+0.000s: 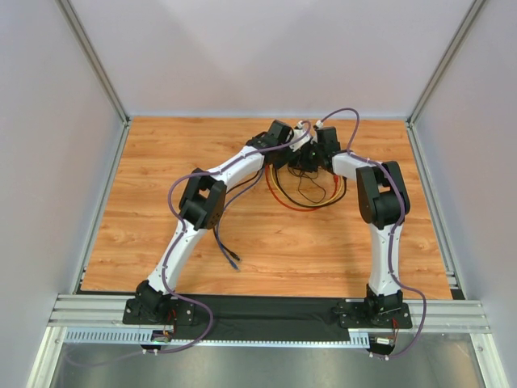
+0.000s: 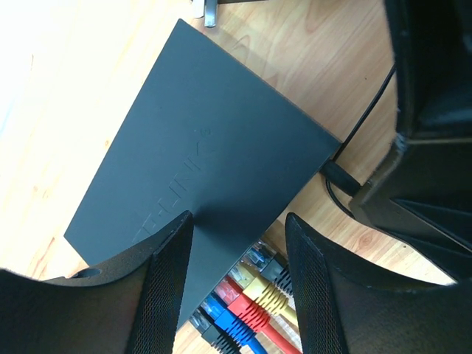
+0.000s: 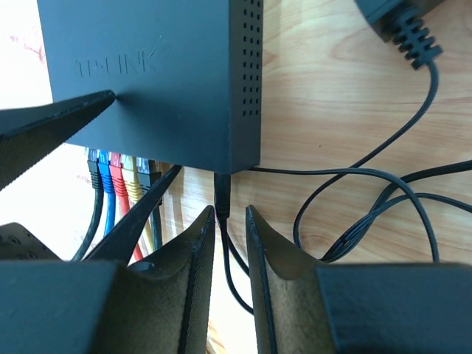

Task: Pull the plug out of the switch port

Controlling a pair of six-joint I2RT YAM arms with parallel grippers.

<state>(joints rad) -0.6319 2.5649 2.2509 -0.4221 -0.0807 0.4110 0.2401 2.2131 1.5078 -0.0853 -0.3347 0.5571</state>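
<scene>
The switch [image 2: 206, 140] is a flat black box lying on the wooden table, mostly hidden under both wrists in the top view. A black round plug [image 3: 222, 193] sits in the end of its socket side, next to blue, red and yellow network plugs [image 3: 118, 181]. My right gripper [image 3: 230, 214] has its fingers a narrow gap apart on either side of the black plug, with its thin cord running back between them. My left gripper [image 2: 237, 225] is open wide across the switch's socket edge. One of its fingertips [image 2: 177, 228] lies over the top face, the other beside the coloured plugs [image 2: 251, 302].
A black power adapter [image 3: 402, 22] lies to the right of the switch, with loops of thin black wire [image 3: 369, 199] on the wood. Red and yellow cables [image 1: 283, 198] curve toward the table's middle, and a blue cable end [image 1: 233, 260] lies nearer the front.
</scene>
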